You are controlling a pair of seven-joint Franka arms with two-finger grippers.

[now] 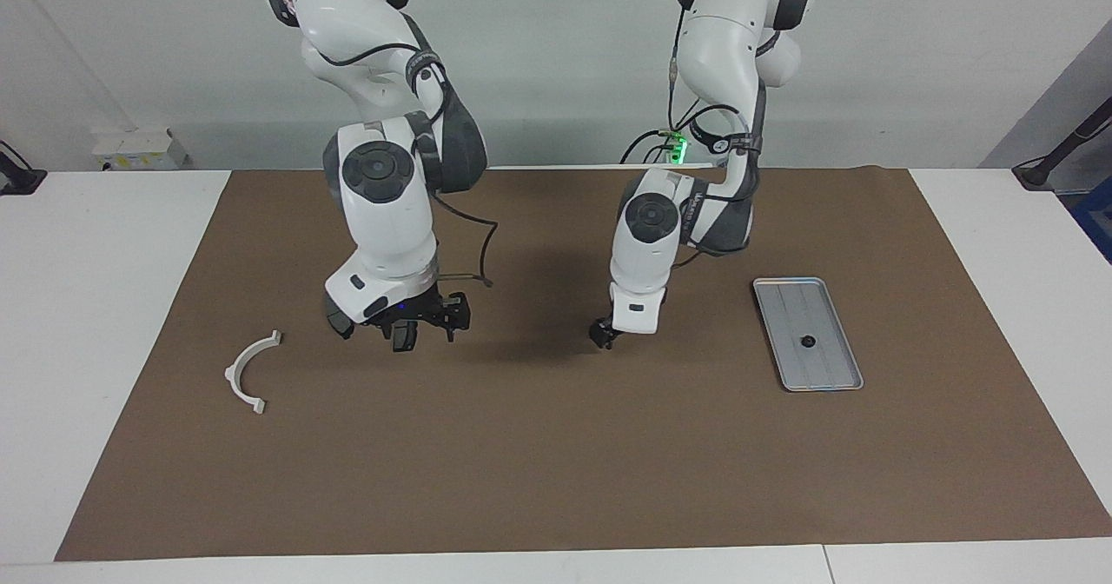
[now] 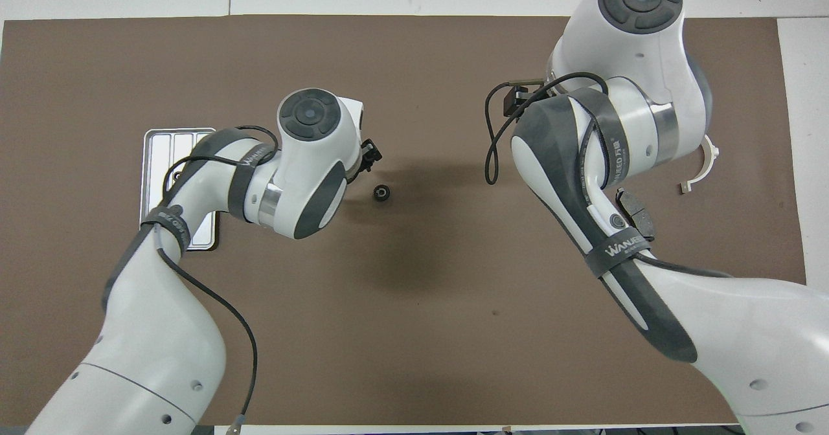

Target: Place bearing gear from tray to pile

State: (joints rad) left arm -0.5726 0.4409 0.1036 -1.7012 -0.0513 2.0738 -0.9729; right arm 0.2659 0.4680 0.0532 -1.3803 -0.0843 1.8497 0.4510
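The left gripper (image 1: 605, 338) hangs low over the middle of the brown mat (image 1: 556, 480), and a small black bearing gear (image 2: 381, 193) lies loose on the mat just beside it in the overhead view. In the facing view that gear cannot be told apart from the gripper's dark tip. I cannot tell from here whether the left fingers stand apart or together, but nothing seems to be held between them. A 2nd small dark gear (image 1: 808, 341) sits in the tray (image 1: 832, 386), toward the left arm's end of the table.

The right gripper (image 1: 417, 330) hovers over the mat with its fingers apart and empty, between the loose gear and the pile. Of the pile I see the white arc bracket (image 1: 246, 372) toward the right arm's end, and 1 dark pad (image 2: 636, 212) peeking out beside the right forearm in the overhead view.

So this looks like a fresh grip by the left gripper: the gear is let go midway. The next move, I'd judge, calls for the left gripper to come over the gear, drop straight down with its fingers either side of it, close, and carry it to the tray. The left arm has no need to clear off first.
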